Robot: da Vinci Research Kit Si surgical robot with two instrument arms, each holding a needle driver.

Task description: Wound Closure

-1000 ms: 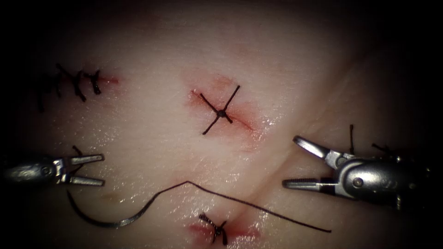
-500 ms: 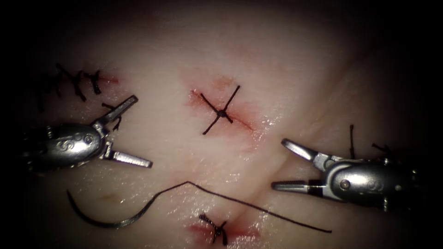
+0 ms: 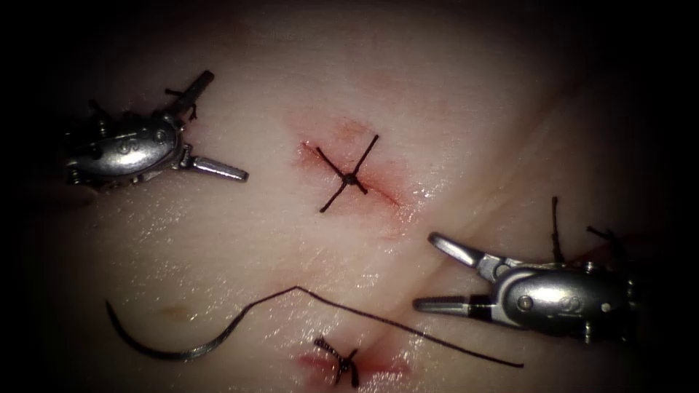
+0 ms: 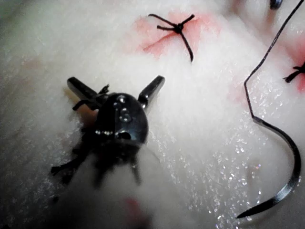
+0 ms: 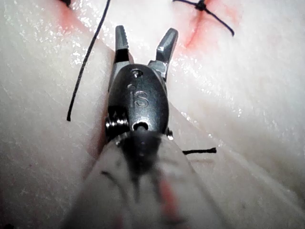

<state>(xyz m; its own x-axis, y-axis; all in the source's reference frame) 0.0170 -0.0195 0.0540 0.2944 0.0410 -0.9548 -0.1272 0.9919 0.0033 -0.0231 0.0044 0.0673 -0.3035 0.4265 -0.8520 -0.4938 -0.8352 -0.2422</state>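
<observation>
Both tools open, empty.
Left tool (image 3: 218, 124), right tool (image 3: 429, 273) gaping; needle (image 3: 164, 349) with thread (image 3: 408, 329) loose on tissue (image 3: 240, 240).

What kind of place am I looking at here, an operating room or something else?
Probably a suturing practice bench, not an operating room. Two small open metal tools, the left tool and right tool, hover holding nothing over pale tissue. A curved needle with thread lies loose below a stitched cut.
</observation>
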